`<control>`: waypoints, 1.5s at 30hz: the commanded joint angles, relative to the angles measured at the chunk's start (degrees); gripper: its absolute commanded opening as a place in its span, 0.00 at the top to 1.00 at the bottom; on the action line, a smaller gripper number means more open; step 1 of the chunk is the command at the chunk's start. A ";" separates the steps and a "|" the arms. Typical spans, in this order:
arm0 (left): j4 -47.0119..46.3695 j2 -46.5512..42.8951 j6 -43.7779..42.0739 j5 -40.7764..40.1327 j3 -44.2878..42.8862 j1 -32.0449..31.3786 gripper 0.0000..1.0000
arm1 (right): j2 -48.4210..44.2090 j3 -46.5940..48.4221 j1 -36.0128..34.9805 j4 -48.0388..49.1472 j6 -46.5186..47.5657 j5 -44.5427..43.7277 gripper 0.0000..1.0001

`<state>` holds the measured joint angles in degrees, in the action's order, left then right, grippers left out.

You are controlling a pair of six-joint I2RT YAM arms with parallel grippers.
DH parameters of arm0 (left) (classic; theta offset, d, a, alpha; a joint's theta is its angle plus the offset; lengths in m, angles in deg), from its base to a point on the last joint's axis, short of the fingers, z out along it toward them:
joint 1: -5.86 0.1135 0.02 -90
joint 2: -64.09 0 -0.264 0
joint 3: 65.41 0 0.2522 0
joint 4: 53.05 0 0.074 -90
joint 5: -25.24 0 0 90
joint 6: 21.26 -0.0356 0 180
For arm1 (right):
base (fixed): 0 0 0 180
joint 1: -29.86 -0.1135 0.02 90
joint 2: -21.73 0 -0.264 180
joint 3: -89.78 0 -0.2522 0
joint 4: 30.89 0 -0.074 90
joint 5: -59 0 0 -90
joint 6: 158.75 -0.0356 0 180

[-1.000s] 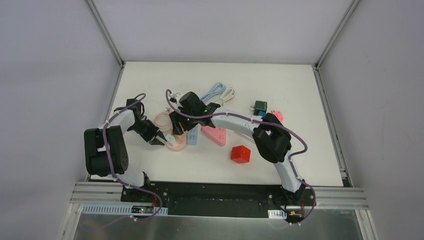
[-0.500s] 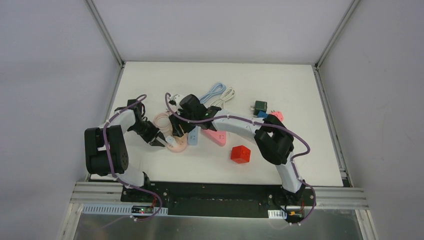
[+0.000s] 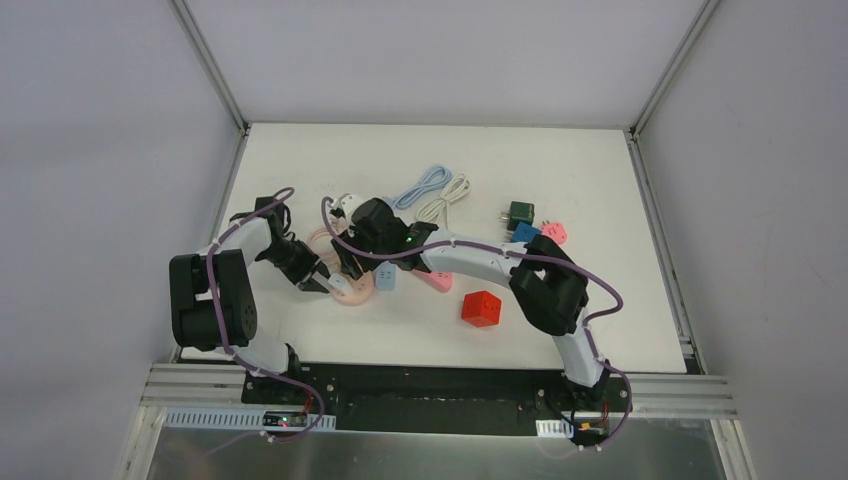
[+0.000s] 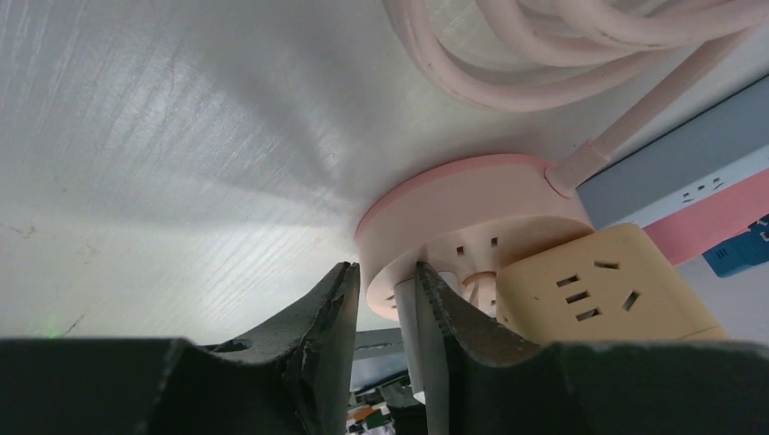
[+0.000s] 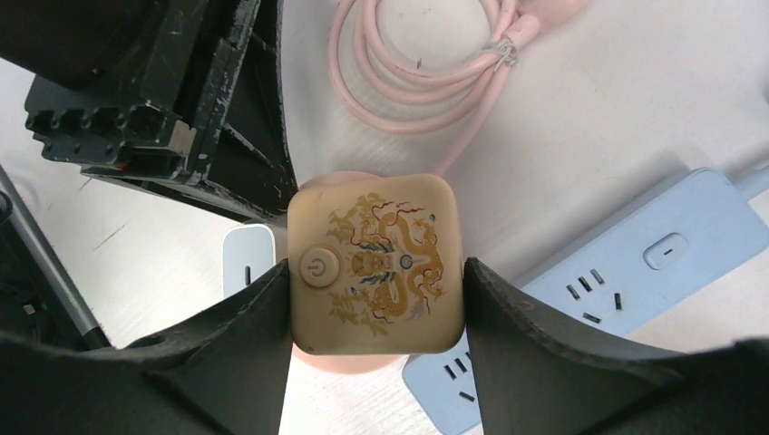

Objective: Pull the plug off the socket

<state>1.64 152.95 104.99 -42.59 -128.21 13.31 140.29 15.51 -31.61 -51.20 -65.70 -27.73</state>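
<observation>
A cream-yellow cube plug [image 5: 376, 263] with a dragon print and a power button is held tilted just above the round pink socket [image 4: 453, 204]. My right gripper [image 5: 376, 272] is shut on the plug, one finger pressed on each side. In the top view the right gripper [image 3: 358, 262] hides the plug. My left gripper [image 4: 385, 290] comes in low from the left and has its fingers around the small white adapter at the socket's edge. In the top view the left gripper [image 3: 322, 282] touches the pink socket [image 3: 352, 290] at its left edge. The socket's pink cable [image 5: 426, 72] lies coiled behind it.
A light blue power strip [image 5: 589, 290] and a pink power strip [image 3: 432, 278] lie just right of the socket. A small white adapter [image 5: 248, 258] lies at the socket's left. Right of them sit a red cube [image 3: 481, 308] and a green adapter [image 3: 520, 214]. Blue and white cables [image 3: 430, 188] lie behind.
My right gripper has turned a little, still gripping the plug. The socket has moved a little with it. The left gripper stays at the socket's rim.
</observation>
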 commanded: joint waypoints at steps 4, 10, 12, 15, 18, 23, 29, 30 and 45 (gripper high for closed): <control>-6.54 -4.84 0.15 -2.08 0.23 -1.04 0.62 | -3.19 -2.11 -0.91 12.81 -0.81 0.05 1.00; -7.19 -11.76 -0.15 -2.63 -1.19 -1.05 0.56 | -2.86 -4.46 -0.93 15.57 -4.82 -6.86 1.00; -7.42 -13.51 0.16 -1.96 -0.67 -1.03 0.55 | -2.83 -4.60 -0.91 16.16 -5.19 -7.95 1.00; -7.48 -15.95 0.04 -1.48 1.04 -1.03 0.55 | -2.52 -4.33 -0.90 16.46 -5.85 -8.45 1.00; -7.21 -17.84 -0.91 -1.32 2.66 -1.12 0.56 | -2.13 -3.70 -0.90 16.32 -6.42 -8.54 1.00; -7.38 -18.58 -1.40 0.75 5.11 -1.52 0.62 | -1.68 -2.55 -0.77 15.97 -7.20 -8.07 1.00; -8.40 -18.28 -1.54 1.53 6.50 -2.63 0.65 | -0.69 -1.82 -0.59 15.55 -7.96 -6.66 1.00; -8.32 -18.15 -1.53 1.29 6.62 -2.87 0.66 | -0.57 -1.60 -0.51 15.43 -8.04 -6.54 1.00; -11.33 -24.93 -0.74 1.64 10.17 -4.17 0.54 | -0.35 -3.60 1.17 17.02 -10.08 -2.92 1.00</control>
<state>-11.28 131.03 105.23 -42.07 -118.98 10.01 140.54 10.33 -30.69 -41.34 -73.92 -30.66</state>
